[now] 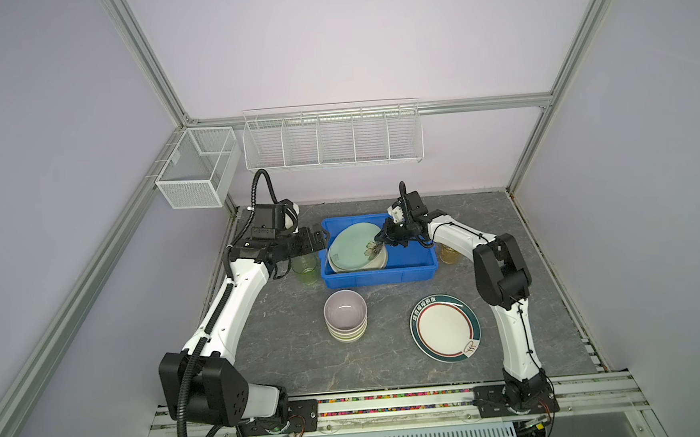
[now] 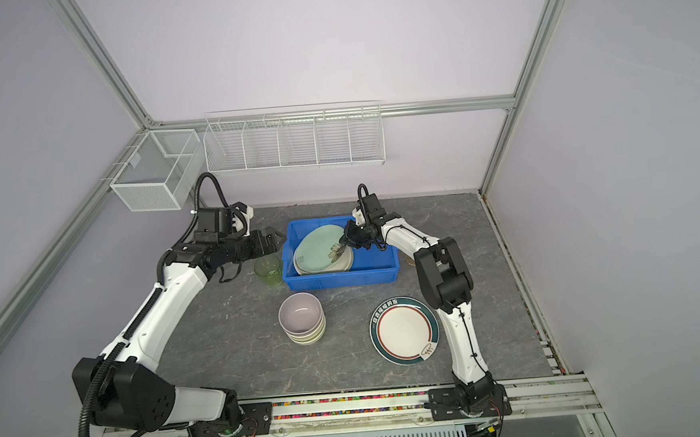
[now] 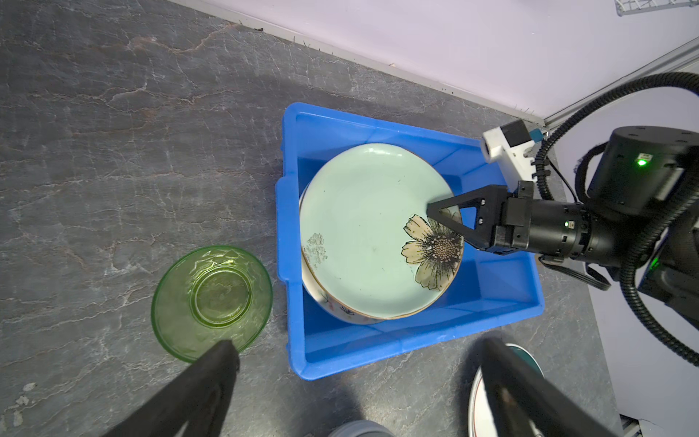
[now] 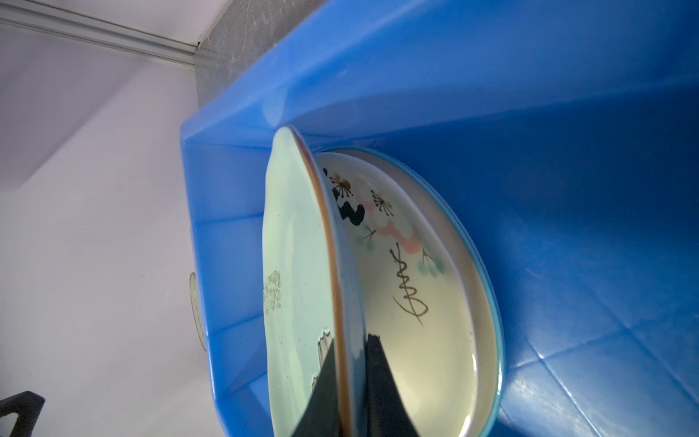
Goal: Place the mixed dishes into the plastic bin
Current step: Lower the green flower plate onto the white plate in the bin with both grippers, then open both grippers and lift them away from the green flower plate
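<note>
R gripper (image 1: 382,242) is clamped on the right-hand rim of the pale green floral plate (image 1: 354,248). One finger sits on the top face by the printed flower and the other underneath; the R wrist view shows the rim pinched between the two. Plate is inside the blue bin (image 1: 381,278) and tilted: gripped edge raised, opposite edge down on the plates beneath. Directly under it is a cream plate (image 4: 416,287) w/ painted blossoms & a scrawl. Below that is another plate w/ a pale blue rim (image 4: 491,302). Both lie toward the bin's left side.

L gripper (image 1: 319,240) hangs in the air near the bin's left rim, jaws spread wide. Green cup (image 1: 305,270) is below it, upright on the table (image 1: 290,356), just beside the bin's left wall. Amber cup (image 1: 449,256) stands by the bin's right wall, partly hidden behind the R arm.

In front of the bin, apart from it, is a stack of small bowls (image 1: 346,317), lilac one on top. To its right the white plate w/ teal-red rim (image 1: 445,328) lies flat on the table. White wire baskets (image 1: 333,139) hang on the back wall, well apart from the dishes.
</note>
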{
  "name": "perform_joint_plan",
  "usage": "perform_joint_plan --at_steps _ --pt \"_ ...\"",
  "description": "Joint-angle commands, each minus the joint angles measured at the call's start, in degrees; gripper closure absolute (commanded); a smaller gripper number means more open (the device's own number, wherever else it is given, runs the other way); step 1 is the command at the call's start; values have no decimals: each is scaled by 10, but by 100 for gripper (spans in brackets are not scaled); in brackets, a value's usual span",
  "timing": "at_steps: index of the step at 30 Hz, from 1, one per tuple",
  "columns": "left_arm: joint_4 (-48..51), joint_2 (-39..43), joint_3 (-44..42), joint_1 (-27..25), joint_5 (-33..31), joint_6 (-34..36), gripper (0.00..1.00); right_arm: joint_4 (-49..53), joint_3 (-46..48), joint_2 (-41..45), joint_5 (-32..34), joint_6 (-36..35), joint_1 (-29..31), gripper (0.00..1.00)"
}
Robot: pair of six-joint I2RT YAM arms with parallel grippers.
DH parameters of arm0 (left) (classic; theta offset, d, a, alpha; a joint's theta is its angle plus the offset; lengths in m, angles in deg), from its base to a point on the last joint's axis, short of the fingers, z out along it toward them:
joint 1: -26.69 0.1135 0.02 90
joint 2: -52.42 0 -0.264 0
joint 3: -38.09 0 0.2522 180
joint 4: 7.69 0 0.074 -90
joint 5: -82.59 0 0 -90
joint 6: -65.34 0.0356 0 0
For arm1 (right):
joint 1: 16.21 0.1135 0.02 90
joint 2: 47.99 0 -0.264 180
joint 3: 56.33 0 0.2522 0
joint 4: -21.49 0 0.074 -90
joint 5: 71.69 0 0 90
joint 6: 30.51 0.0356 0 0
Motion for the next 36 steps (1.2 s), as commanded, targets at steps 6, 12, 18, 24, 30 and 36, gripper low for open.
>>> perform_joint_plan --at_steps 6,12,18,24,30,36 --pt "-2 -5 -13 5 9 -1 0 -47 34 21 -5 1 6 64" --pt "1 -3 -17 4 7 1 0 -30 41 26 7 -17 7 50" --pt "2 2 -25 5 2 2 0 23 27 32 44 -58 7 45" --pt "2 -1 -28 5 10 0 0 70 18 43 91 -100 15 44" --pt "-13 -8 -38 32 50 -12 0 90 9 52 124 -127 32 42" --pt "-21 -5 -49 61 48 -21 0 125 3 95 193 -178 49 41"
